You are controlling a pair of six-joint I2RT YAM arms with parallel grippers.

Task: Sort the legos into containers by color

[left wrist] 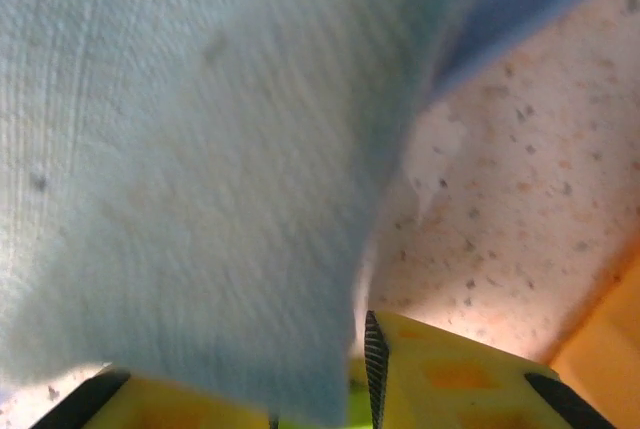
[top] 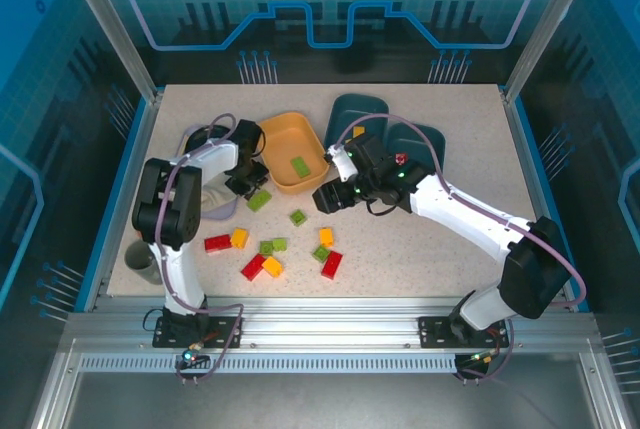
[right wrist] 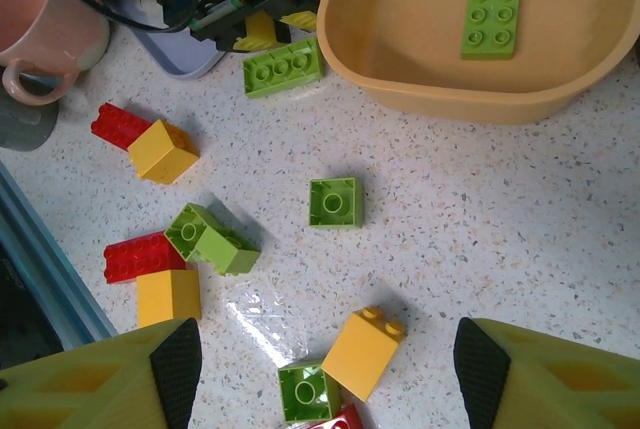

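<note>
A speckled beige stone-look tabletop (top: 430,259) with a raised blue border (top: 532,169) sits between slanted aluminium frame posts (top: 108,19). Translucent blue wall panels (top: 330,4), printed with circuit lines and a gear, enclose it. A ribbed aluminium rail (top: 330,334) runs along the near edge.

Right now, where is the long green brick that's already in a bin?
The long green brick lies flat inside the yellow-orange bin, just left of the two dark teal bins, toward the table's far side in the top view.

Speckled tabletop (top: 430,249). Pink mug (right wrist: 45,19), with a grey vessel (right wrist: 25,129) just beside it. Lavender tray (right wrist: 185,57), next to a pale cloth (left wrist: 200,149). Black bowl (top: 203,135), at the far left.
</note>
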